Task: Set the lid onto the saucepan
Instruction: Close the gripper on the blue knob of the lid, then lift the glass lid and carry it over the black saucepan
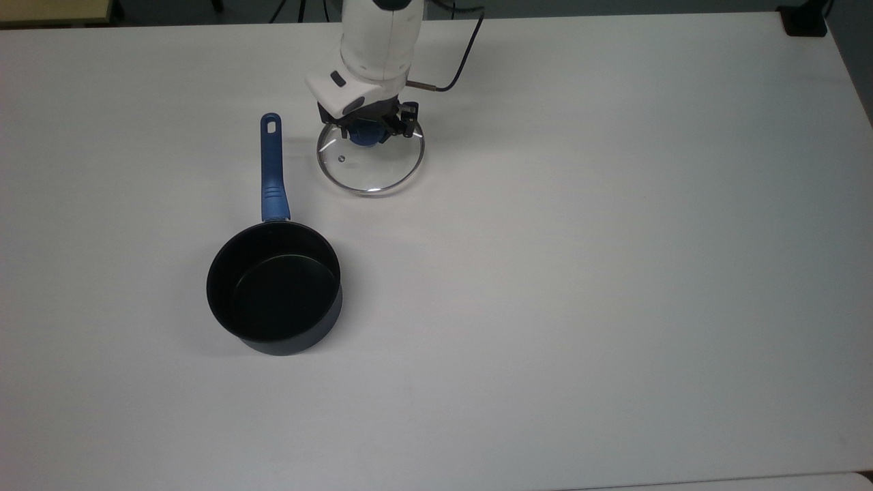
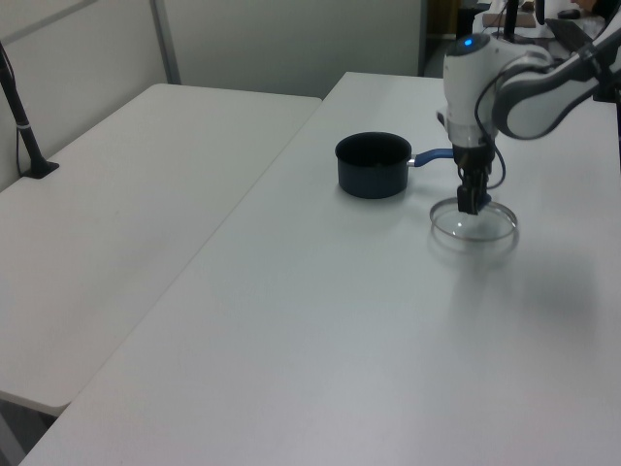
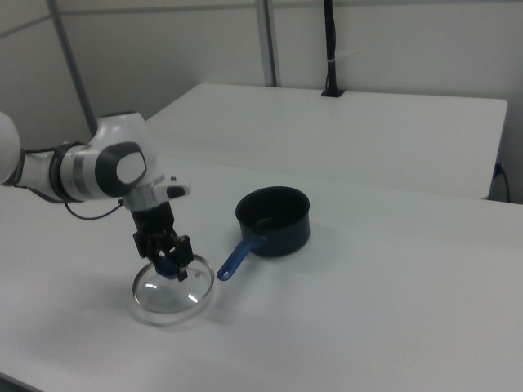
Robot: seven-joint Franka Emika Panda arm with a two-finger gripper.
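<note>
The lid [image 1: 374, 169] is a clear glass disc with a metal rim and a blue knob. It hangs just above the table, slightly tilted, with a faint shadow under it in the left view. My gripper [image 1: 366, 134] is shut on the knob from above. The lid [image 2: 477, 224] and gripper [image 2: 469, 203] stand to the left view's right of the saucepan [image 2: 373, 163]. The saucepan [image 1: 275, 290] is dark, uncovered and upright, and its long blue handle [image 1: 271, 167] points toward the lid's side of the table. In the right view the lid [image 3: 173, 291] hangs under the gripper [image 3: 169, 263], beside the saucepan [image 3: 273, 219].
The white table [image 1: 614, 239] stretches wide and bare to the top view's right. A black cable [image 1: 464, 54] trails behind the arm. A second white table [image 2: 126, 194] adjoins at the left view's left, with a black post [image 2: 19, 112] on it.
</note>
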